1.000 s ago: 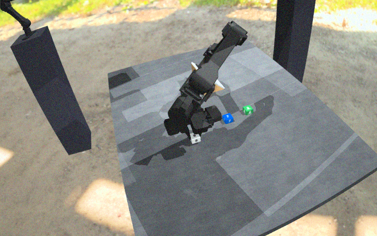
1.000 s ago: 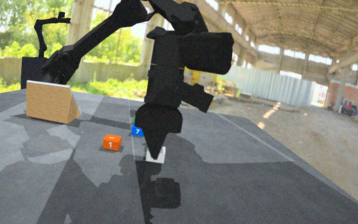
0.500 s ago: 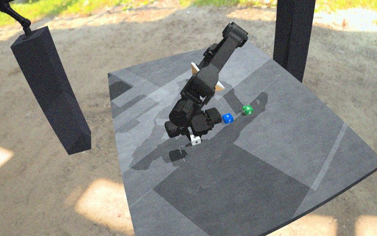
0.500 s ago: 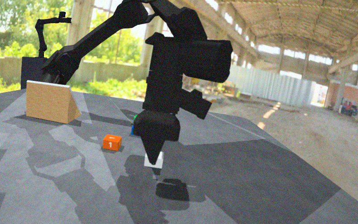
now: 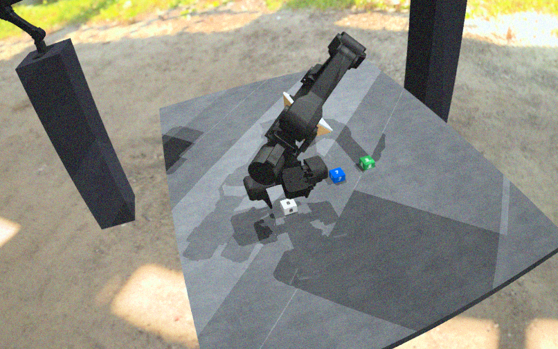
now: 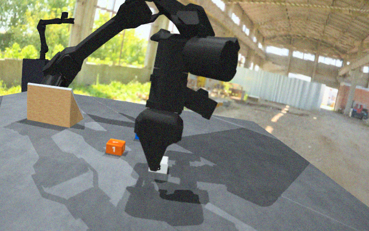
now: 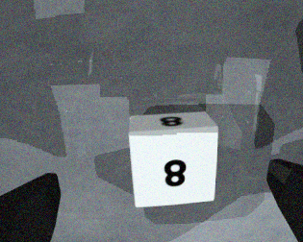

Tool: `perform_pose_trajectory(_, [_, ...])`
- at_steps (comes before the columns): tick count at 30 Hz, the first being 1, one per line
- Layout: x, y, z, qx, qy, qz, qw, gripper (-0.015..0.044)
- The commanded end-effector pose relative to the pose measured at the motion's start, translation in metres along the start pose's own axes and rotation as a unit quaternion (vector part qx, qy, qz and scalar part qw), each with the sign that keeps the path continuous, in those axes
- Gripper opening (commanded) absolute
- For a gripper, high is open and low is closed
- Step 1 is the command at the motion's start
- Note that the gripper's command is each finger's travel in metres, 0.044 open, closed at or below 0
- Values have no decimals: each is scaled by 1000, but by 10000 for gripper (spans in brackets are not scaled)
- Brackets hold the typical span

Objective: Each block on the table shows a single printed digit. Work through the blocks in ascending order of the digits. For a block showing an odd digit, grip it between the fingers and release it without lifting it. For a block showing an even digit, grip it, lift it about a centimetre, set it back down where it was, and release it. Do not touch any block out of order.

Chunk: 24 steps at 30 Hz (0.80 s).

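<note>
Released, the claw [image 7: 163, 216] straddles the white cube [image 7: 174, 167], its black 8 printed on side and top.

White 8 block [image 7: 173, 167] flat on table; green digit unreadable.

On the bench [image 5: 424, 243]: block 8 [image 7: 173, 166] sits between the spread fingers of the claw [image 6: 154, 166], untouched. Block 1 [image 6: 115, 146] just beside it. Block 7 [image 5: 336, 175] and another block [image 5: 366, 163] farther off; wedge [image 6: 51, 105] behind, by the arm's base.
</note>
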<state>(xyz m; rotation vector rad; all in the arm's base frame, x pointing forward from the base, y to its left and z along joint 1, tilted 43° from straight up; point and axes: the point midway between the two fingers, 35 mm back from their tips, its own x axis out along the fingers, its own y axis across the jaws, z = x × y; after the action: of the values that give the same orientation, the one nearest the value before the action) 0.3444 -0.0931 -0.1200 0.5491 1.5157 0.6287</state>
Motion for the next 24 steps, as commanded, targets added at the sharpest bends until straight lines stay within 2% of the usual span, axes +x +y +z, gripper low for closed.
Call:
perform_pose_trajectory(1, [-27,-2,2,-4,-7,-6,1000,400])
perform_pose_trajectory(4, [-27,-2,2,-4,-7,-6,1000,400])
perform_pose_trajectory(6, [-35,-3,3,-4,-7,-6,1000,348])
perform_pose_trajectory(11, [-99,-2,2,-4,-7,-8,1000,216])
perform_pose_trajectory(15, [-108,-2,0,-4,-6,-8,1000,120])
perform_pose_trajectory(24, [-109,1,1,-4,-6,-8,1000,120])
